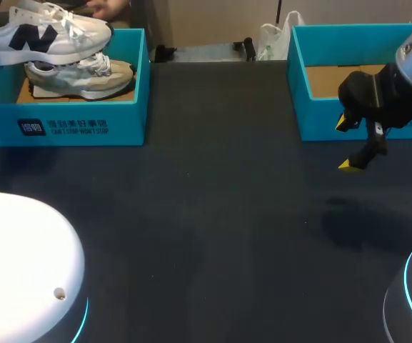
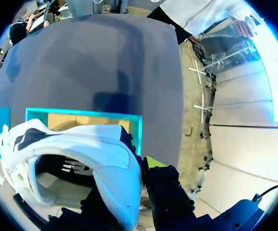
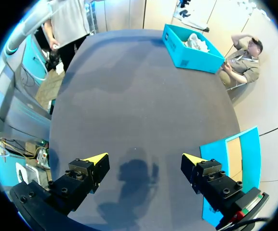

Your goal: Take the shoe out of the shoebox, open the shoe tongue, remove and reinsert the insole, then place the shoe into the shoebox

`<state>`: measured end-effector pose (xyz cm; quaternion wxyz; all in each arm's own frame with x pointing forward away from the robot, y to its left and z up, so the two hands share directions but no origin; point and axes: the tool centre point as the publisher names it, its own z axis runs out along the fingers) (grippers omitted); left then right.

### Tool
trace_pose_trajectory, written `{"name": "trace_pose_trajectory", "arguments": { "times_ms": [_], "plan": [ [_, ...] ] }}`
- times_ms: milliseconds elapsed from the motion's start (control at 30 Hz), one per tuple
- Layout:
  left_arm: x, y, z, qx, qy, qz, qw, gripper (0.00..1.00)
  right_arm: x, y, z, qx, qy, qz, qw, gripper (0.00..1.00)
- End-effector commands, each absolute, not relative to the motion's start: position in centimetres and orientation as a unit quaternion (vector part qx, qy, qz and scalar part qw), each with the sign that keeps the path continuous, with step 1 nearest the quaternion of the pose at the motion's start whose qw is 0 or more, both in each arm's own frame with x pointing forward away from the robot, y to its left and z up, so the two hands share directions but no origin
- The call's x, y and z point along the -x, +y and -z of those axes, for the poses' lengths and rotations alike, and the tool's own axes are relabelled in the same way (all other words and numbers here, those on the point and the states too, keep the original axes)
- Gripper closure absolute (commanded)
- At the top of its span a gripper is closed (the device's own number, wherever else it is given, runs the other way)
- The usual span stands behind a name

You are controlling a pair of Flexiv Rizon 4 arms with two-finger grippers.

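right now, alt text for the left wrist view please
The left gripper holds a white sneaker with dark side markings by its heel edge, over an open teal shoebox with a cardboard floor. The dark table stretches ahead.

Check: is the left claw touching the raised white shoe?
Touching. The left wrist view shows the left claw clamped on the white shoe, a yellow tip pressed against its side.

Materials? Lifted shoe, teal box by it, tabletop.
Lifted shoe: smooth white synthetic or leather panels, slight sheen, dark logo. Teal box: probably cardboard, matte print outside, bare brown floor inside. Tabletop: dark, matte, no glare; cover material unclear.
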<state>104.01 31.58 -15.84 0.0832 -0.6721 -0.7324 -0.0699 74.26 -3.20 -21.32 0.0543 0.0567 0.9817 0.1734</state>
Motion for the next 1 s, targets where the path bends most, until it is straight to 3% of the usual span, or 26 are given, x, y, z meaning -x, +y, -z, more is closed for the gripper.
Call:
{"name": "trace_pose_trajectory", "arguments": {
  "times_ms": [33,1000],
  "plan": [
    [-99.5,30.3,14.7,0.675,-0.728,0.108,0.056,1.0,-74.2,-3.2,21.4,-0.057,0.982,-0.173,0.055,0.0],
    [-88.1,18.3,15.0,0.661,-0.742,0.091,0.063,1.0,-74.2,-3.2,21.4,-0.057,0.982,-0.173,0.055,0.0]
  ]
}}
